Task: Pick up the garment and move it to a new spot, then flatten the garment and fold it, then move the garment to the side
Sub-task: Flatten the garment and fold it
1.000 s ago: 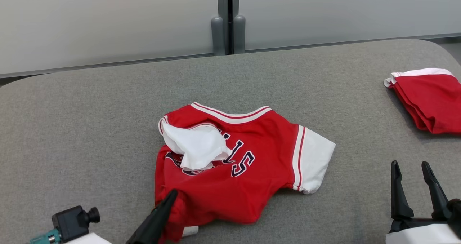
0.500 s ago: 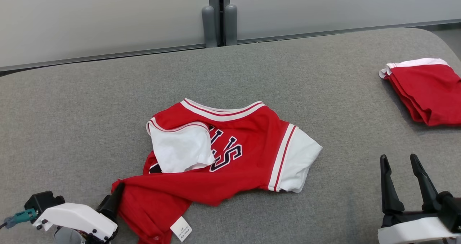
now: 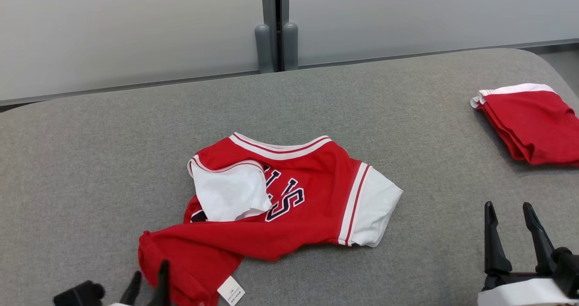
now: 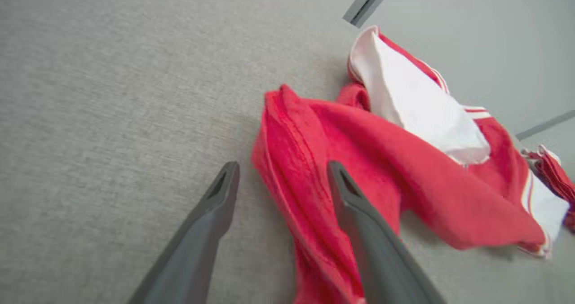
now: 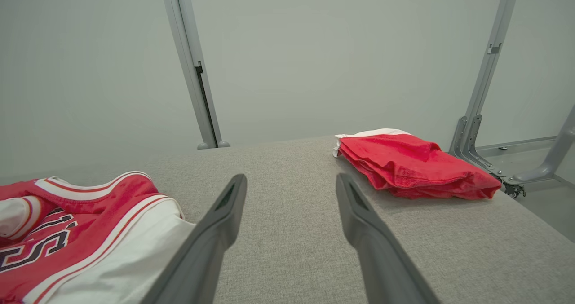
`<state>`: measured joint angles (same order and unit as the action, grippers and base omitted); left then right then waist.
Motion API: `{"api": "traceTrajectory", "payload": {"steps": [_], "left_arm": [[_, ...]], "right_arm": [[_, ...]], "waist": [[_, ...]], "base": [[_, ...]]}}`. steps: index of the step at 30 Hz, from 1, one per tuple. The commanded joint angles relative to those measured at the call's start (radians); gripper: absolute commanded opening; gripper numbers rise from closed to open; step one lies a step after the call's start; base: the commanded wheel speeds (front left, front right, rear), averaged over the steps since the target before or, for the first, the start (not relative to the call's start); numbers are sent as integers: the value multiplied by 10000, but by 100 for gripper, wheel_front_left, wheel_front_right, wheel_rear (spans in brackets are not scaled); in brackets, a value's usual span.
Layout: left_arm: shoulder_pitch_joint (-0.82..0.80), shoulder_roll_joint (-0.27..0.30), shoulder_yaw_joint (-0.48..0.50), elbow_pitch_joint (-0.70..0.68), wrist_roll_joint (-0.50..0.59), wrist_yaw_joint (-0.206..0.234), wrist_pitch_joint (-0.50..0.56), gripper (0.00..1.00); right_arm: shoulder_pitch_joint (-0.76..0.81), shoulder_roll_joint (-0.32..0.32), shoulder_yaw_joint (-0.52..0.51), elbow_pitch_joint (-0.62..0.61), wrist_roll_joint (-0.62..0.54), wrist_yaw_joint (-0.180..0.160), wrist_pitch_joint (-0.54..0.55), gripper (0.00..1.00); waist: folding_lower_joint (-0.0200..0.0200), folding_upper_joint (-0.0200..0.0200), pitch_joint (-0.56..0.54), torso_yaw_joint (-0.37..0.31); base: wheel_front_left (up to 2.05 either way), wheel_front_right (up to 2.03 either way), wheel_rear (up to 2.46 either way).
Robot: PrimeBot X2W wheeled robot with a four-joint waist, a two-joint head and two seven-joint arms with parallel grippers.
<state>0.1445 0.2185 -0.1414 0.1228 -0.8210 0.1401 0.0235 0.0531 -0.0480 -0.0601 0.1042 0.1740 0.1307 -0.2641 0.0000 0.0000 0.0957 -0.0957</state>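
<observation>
Now that the left pincer [image 3: 149, 270] has let go of the hem it was clamped on a second ago, the head view shows it spread wide at the bottom edge, holding nothing. The garment [image 3: 289, 197], a red jersey, lies mid-worktop [image 3: 90, 161] with its lower left corner dragged out toward the robot. The move to a new spot looks done, and flattening is only partly done. One white sleeve [image 3: 230, 195] is flopped over the dark chest lettering, and a white label [image 3: 230, 291] is turned out at the hem. The right pincer [image 3: 507, 205] is wide and empty at the lower right, well apart from the jersey. A second red garment [image 3: 529, 120] sits folded at the far right.

In the left wrist view, the long dark tapered fingers straddle the bunched hem edge. One finger possibly brushes the cloth, but the blur makes it hard to say. The cloth is a soft, thin knit, ridged and wrinkled, and the worktop is grey woven felt.

In the right wrist view, the fingers are apart over bare worktop. The jersey's striped white sleeve [image 5: 134, 245] is at the left, and the folded pile is rumpled at the right.
</observation>
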Motion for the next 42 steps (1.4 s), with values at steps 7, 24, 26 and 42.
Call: {"api": "traceTrajectory", "payload": {"steps": [7,24,26,42], "left_arm": [[1037,-114,-1905,-2183,1103,542,1159,100],[1327,123,-2506,-2395,1535,900,1731,0],[1359,-15,-2419,-2486,1224,744,1662,0],[2398,-682,-2387,-2115,-2785,-1121,2920,100]], "right_arm": [[25,-53,94,-43,-36,1,1,100],[63,-54,111,-7,125,1,1,100],[62,-52,109,-16,144,1,1,100],[130,-54,133,125,235,1,1,100]], "waist": [[0,0,-32,73],[0,0,0,-238],[0,0,15,-223],[0,0,-90,-87]], "base": [[0,0,0],[0,0,0],[0,0,0],[0,0,0]]}}
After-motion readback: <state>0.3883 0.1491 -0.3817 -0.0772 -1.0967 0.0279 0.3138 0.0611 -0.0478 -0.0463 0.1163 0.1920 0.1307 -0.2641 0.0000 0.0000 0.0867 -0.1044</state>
